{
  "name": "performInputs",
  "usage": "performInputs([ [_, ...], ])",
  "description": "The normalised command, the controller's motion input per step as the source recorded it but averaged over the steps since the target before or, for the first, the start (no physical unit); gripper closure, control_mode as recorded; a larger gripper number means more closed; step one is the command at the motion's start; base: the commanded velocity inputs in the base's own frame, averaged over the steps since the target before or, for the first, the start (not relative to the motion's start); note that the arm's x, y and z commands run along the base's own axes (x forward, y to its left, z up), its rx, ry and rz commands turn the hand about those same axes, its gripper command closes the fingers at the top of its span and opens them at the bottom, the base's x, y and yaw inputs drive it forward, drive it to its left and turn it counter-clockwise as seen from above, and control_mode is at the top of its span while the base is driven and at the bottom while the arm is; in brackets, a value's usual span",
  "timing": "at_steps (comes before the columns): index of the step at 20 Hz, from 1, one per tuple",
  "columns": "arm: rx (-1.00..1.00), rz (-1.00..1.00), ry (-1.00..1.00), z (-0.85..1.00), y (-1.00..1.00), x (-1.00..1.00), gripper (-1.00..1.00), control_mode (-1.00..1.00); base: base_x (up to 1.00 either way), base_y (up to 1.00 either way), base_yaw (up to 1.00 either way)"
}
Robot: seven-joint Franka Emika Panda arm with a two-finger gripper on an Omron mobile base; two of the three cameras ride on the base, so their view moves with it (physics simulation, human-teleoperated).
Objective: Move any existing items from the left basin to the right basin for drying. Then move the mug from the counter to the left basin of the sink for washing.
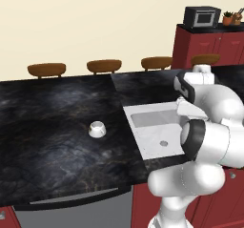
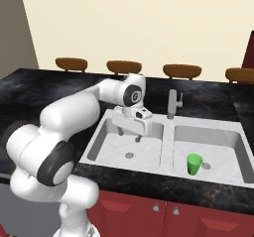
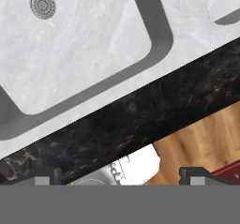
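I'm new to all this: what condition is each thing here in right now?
green cup: upright in the right basin.
mug: upright on the counter, untouched.
left basin: nothing in it.
end effector: open, holding nothing, above the left basin.
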Motion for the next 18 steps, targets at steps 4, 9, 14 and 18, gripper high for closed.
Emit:
performInputs([
  [4,0.0,0.0,0.0,0.09,0.65,-0.13,-1.0,-1.0,0.0,0.0,0.0],
  [9,0.0,0.02,0.0,0.1,0.62,-0.06,-1.0,-1.0,0.0,0.0,0.0],
  [14,0.0,0.03,0.0,0.09,0.61,-0.01,-1.0,-1.0,0.0,0.0,0.0],
  [18,0.0,0.05,0.0,0.09,0.58,0.0,-1.0,-1.0,0.0,0.0,0.0],
])
